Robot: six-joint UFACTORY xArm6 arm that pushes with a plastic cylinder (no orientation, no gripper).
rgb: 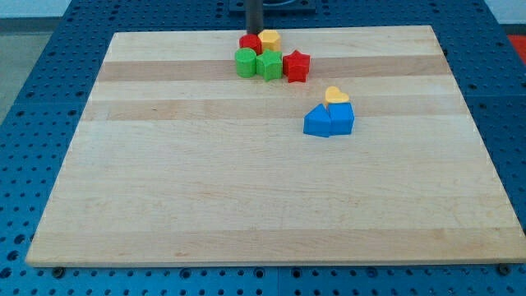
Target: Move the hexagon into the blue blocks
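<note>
My tip (255, 30): lower end of a dark straight rod entering from the view's top edge, standing at the far rim of the board just behind a cluster of blocks; the very end is partly hidden by the blocks in front, so contact cannot be confirmed. No jaws on this rod, hence nothing opened, closed or held. Directly below the tip: red block (249, 43), rounded, shape unclear, and just to its right the yellow hexagon (269, 38), the two touching or nearly so. In front of these, a row of three: green cylinder (245, 62) at the view's left, green block (269, 65) of angular outline in the middle, red star (296, 66) at the view's right; all three packed together and pressed against the pair behind. This row lies on the view's-bottom side of the yellow hexagon, with the red star nearest the line toward the blue pieces. Well apart, toward the view's right and lower: yellow heart (334, 95), seated against the top of two blue blocks, namely blue block, left (317, 121), with a peaked top, and blue block, right (343, 117), squarer; the two touch side by side. The yellow heart occupies the blue pair's near-top side, facing the cluster. All items rest on a pale wooden board (246, 197), itself set on a blue perforated table (49, 49) visible round the edges.
</note>
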